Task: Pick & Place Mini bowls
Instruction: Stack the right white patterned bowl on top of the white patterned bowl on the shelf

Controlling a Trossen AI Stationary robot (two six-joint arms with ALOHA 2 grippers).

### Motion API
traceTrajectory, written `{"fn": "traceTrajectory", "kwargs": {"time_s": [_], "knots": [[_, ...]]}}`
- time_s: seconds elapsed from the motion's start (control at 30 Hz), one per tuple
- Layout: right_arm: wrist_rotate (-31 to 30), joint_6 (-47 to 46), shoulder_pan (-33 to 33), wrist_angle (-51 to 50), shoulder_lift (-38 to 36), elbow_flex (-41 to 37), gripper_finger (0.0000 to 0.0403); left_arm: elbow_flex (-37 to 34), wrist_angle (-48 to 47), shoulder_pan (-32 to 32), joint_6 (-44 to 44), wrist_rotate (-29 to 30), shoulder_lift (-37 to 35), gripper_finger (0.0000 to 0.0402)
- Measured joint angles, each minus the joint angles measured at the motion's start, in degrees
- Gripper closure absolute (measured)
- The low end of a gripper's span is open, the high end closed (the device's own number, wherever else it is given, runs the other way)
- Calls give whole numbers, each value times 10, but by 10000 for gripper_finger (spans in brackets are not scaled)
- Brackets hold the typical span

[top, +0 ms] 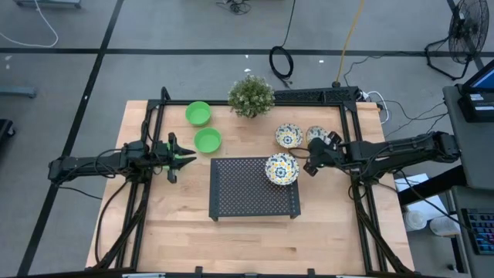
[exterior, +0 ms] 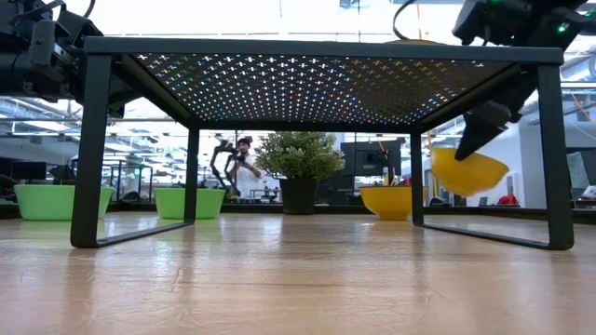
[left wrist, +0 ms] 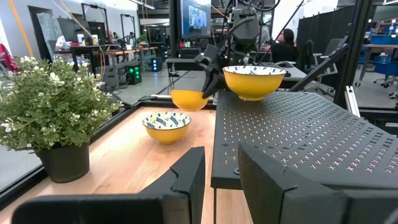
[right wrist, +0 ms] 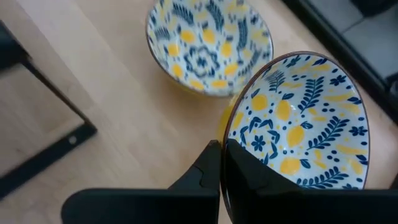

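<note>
Left gripper (top: pixel 182 157): at the table's left side, fingers partly parted, empty, aimed at the perforated rack (top: pixel 247 202).

Green bowls: one (top: pixel 198 113) near the far edge, one (top: pixel 208 140) just beside the left gripper; both upright, mouths up, round with no long axis.

Potted plant (top: pixel 251 96): far centre.

Floral bowl (top: pixel 282 169): upright on the rack's right far corner.

Floral bowl (top: pixel 289 136): upright on the wood, beyond the rack.

Floral bowl (right wrist: pixel 301 124): lifted, tilted, rim pinched by the right gripper (right wrist: pixel 221 163), fingers closed on it.
</note>
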State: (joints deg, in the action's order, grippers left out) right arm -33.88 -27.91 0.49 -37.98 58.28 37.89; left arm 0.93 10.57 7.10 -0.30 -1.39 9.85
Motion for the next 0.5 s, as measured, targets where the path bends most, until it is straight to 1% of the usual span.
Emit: {"fn": "traceTrajectory", "kwargs": {"time_s": [0.17,0.3,0.5], "knots": [[-12,35,0,40,0,0,402,0,0,0,0,0,0,302],[-37,51,0,60,0,0,403,0,0,0,0,0,0,302],[-39,90,0,107,0,0,403,0,0,0,0,0,0,302]]}}
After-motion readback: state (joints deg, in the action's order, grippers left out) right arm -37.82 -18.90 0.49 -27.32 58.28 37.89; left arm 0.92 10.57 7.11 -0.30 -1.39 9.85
